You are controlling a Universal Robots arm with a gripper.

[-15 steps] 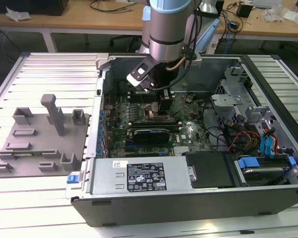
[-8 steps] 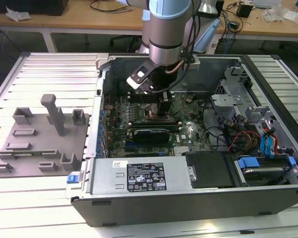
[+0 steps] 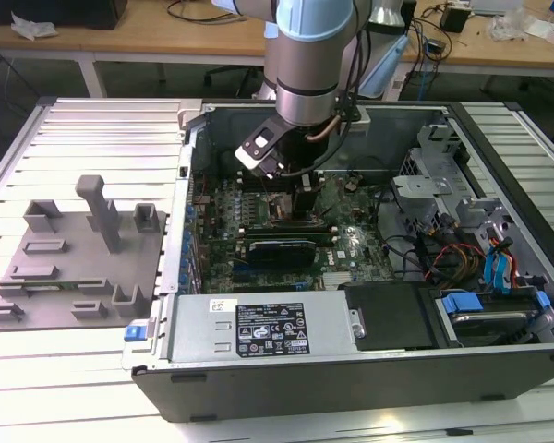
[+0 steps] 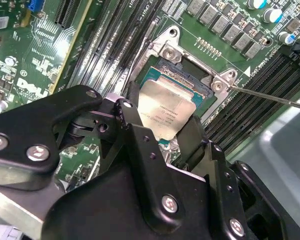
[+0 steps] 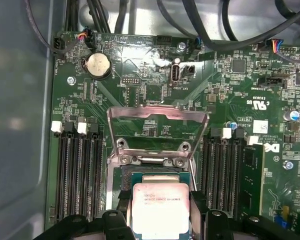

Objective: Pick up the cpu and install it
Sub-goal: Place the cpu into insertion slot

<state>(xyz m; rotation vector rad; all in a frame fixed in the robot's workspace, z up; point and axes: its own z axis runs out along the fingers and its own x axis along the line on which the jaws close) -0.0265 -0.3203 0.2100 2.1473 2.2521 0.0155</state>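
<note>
The cpu (image 4: 166, 111), a small square chip with a pale silver top, is held between my gripper's (image 4: 162, 127) two black fingers (image 4: 131, 125). It hangs slightly tilted just above the open socket (image 4: 187, 72) on the green motherboard (image 4: 115, 30). In the first wrist view the cpu (image 5: 161, 207) covers the near part of the socket (image 5: 152, 174), with my gripper (image 5: 161, 220) shut on its two side edges. The socket's metal load plate (image 5: 157, 117) stands hinged open beyond it. In the exterior view my gripper (image 3: 305, 205) reaches down into the open computer case (image 3: 369, 369) over the motherboard (image 3: 351, 242).
Black memory slots (image 5: 80, 175) flank the socket on both sides. A thin metal lever (image 4: 270, 97) sticks out beside the socket. A grey plastic plate with upright pegs (image 3: 74, 258) lies at the exterior view's left of the case. The power supply (image 3: 258, 328) and drive bays (image 3: 480, 277) border the board.
</note>
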